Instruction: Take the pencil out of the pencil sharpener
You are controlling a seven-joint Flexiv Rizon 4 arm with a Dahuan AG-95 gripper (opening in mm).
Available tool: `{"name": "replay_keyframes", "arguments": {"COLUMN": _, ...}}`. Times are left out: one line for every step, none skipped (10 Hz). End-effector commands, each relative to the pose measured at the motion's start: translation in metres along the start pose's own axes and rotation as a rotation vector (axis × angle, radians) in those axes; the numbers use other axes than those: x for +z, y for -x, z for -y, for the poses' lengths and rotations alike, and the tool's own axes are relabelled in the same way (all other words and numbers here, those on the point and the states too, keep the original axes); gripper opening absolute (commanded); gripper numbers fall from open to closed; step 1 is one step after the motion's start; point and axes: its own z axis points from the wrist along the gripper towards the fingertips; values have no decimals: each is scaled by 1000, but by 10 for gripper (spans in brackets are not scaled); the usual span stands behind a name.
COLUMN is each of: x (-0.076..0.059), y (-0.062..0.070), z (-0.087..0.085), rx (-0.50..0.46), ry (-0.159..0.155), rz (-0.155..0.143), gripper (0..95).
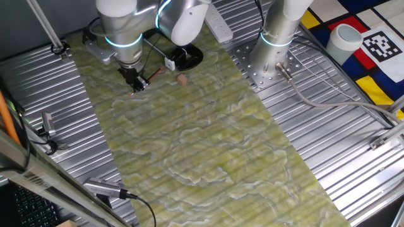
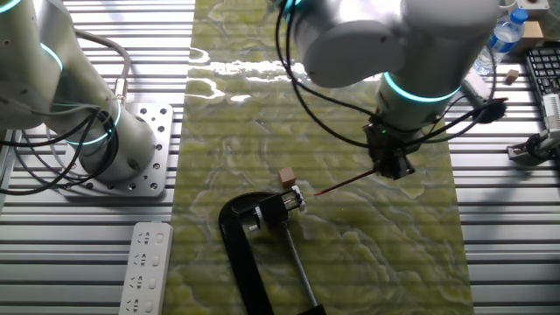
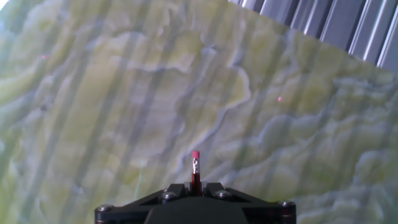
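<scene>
The pincer (image 2: 393, 164) is seen closed on the pencil (image 2: 346, 182), near its eraser end. In the hand view the two fingers (image 3: 176, 190) are pressed on the thin shaft, and the pink eraser tip (image 3: 195, 154) stands out just beyond them. From the pincer the pencil runs slanted toward the pencil sharpener (image 2: 296, 196), a small pale block held in a black clamp (image 2: 254, 254) on the table (image 2: 376, 254). The far tip appears to be at the sharpener mouth or just outside it; whether it is already free cannot be told. A small tan nub (image 2: 286, 177) lies beside the sharpener and is not touched.

The step in hand is judged to be the withdrawal. It is done well when the pencil is pulled straight along its own axis, away from the sharpener, without side force, so that the point is not broken. The grip should be kept firm, because the shaft is thin and could turn between the fingers.
</scene>
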Motion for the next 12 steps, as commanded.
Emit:
{"name": "replay_keyframes", "arguments": {"x": 3, "y": 7, "z": 0, "rx": -13, "ry": -5, "rz": 30, "gripper": 0}}
{"name": "replay_keyframes", "arguments": {"x": 4, "y": 13, "z": -1, "rx": -13, "ry": -7, "rz": 33, "gripper": 0}}
{"name": "replay_keyframes", "arguments": {"x": 2, "y": 18, "z": -1, "rx": -14, "ry": -5, "rz": 29, "gripper": 0}}
{"name": "replay_keyframes", "arguments": {"x": 0, "y": 21, "z": -2, "rx": -22, "ry": -3, "rz": 26, "gripper": 190}}
{"name": "replay_keyframes", "arguments": {"x": -2, "y": 24, "z": -2, "rx": -29, "ry": 1, "rz": 25, "gripper": 380}}
{"name": "replay_keyframes", "arguments": {"x": -3, "y": 26, "z": -3, "rx": -31, "ry": 4, "rz": 20, "gripper": 380}}
{"name": "replay_keyframes", "arguments": {"x": -5, "y": 29, "z": -4, "rx": -21, "ry": 6, "rz": 14, "gripper": 380}}
{"name": "replay_keyframes", "arguments": {"x": -7, "y": 30, "z": -8, "rx": 11, "ry": 5, "rz": 12, "gripper": 380}}
{"name": "replay_keyframes", "arguments": {"x": -12, "y": 33, "z": -21, "rx": 111, "ry": 11, "rz": 9, "gripper": 0}}
{"name": "replay_keyframes", "arguments": {"x": -16, "y": 36, "z": -34, "rx": 150, "ry": 14, "rz": 11, "gripper": 0}}
{"name": "replay_keyframes", "arguments": {"x": -26, "y": 37, "z": -51, "rx": 197, "ry": 17, "rz": 1, "gripper": 0}}
{"name": "replay_keyframes", "arguments": {"x": -35, "y": 36, "z": -62, "rx": 208, "ry": 15, "rz": -1, "gripper": 0}}
